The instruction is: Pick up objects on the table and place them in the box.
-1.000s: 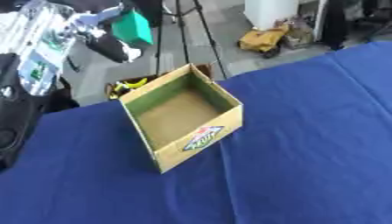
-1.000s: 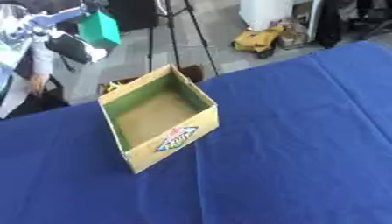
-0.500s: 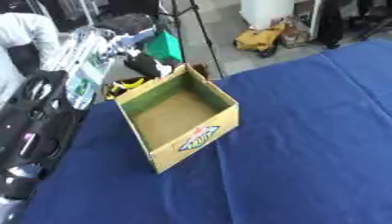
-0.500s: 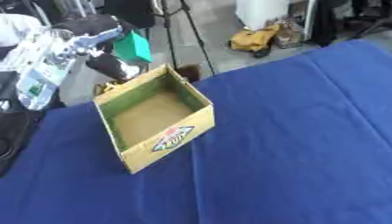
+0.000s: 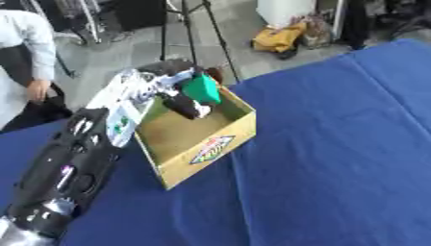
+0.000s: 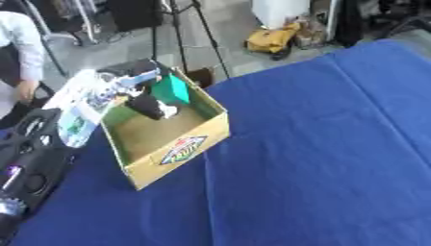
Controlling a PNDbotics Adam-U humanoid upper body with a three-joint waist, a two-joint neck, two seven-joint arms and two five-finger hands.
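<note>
A green object was held in the left hand, whose fingers were curled round it; the thumb side could not be made out. The object was seen as a small green block-like shape, its exact kind not to be told. It was carried above the far corner of an open cardboard box, just beyond the fingertips toward the box's far wall, and it could not be told whether it touched the wall or the floor of the box.

The box was set askew on a table covered by a blue cloth, with a printed label shown on its near wall. Its brown floor was seen bare below and to the near side of the fingers. The inner face of the walls near the fingers looked greenish.

The left arm was stretched in from the lower left, black along the forearm, with silver parts at the wrist just behind the fingers. The wrist was placed over the box's left wall.

The right hand was not shown in either view.

Beyond the fingers, past the table's far edge, a tripod's legs were seen standing on a grey floor, and a yellow object lay farther off to the right. Well to the right of the fingers the cloth was marked only by faint fold lines.
</note>
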